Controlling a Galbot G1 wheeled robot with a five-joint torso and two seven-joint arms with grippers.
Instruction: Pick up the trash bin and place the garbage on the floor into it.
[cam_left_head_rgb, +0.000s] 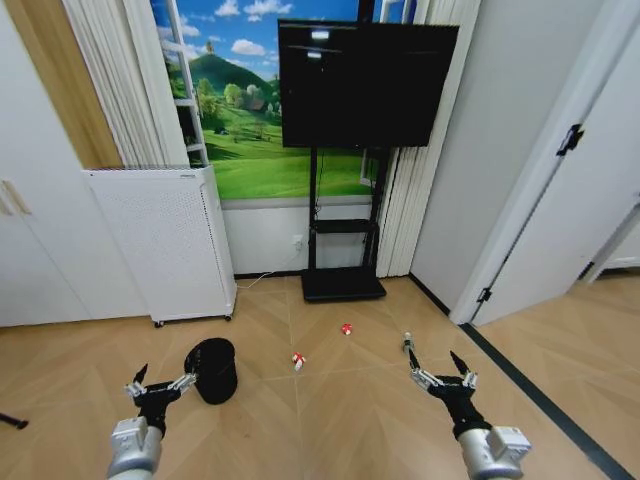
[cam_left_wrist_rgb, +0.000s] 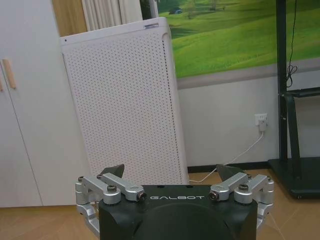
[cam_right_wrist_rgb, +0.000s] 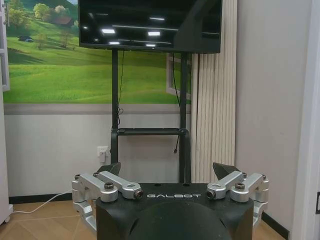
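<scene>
Black mesh-sided trash bin (cam_left_head_rgb: 214, 369) stands upright on the wooden floor (cam_left_head_rgb: 350, 420) in the lower left of the head view, just beside the raised left gripper (cam_left_head_rgb: 160, 385) and not touched by it. Left gripper: fingers spread wide, nothing between them; in the left wrist view (cam_left_wrist_rgb: 170, 172) its two dark fingertips stand far apart above the black housing, facing the white perforated appliance (cam_left_wrist_rgb: 125, 105). Right gripper (cam_left_head_rgb: 441, 370): lower right of the head view, fingers likewise spread and holding nothing; in the right wrist view (cam_right_wrist_rgb: 169, 170) it faces the television stand (cam_right_wrist_rgb: 150, 132) and the wall.

Garbage lies on the floor between the two grippers and slightly above them in the head view. A red-and-white crumpled wrapper (cam_left_head_rgb: 298, 361) lies at lower centre, near the bin but apart from it. A small red piece (cam_left_head_rgb: 346, 328) lies a little above and to the right of the wrapper. A small clear bottle (cam_left_head_rgb: 407, 344) lies farther right, close to the upper finger of the right gripper; whether they touch cannot be told.

Background: the white appliance (cam_left_head_rgb: 165, 245) stands at centre left against a white cabinet (cam_left_head_rgb: 40, 230); a dark television (cam_left_head_rgb: 365, 85) on its stand occupies the upper centre before a landscape mural (cam_left_head_rgb: 250, 130). A white door (cam_left_head_rgb: 570, 200) stands at right.
</scene>
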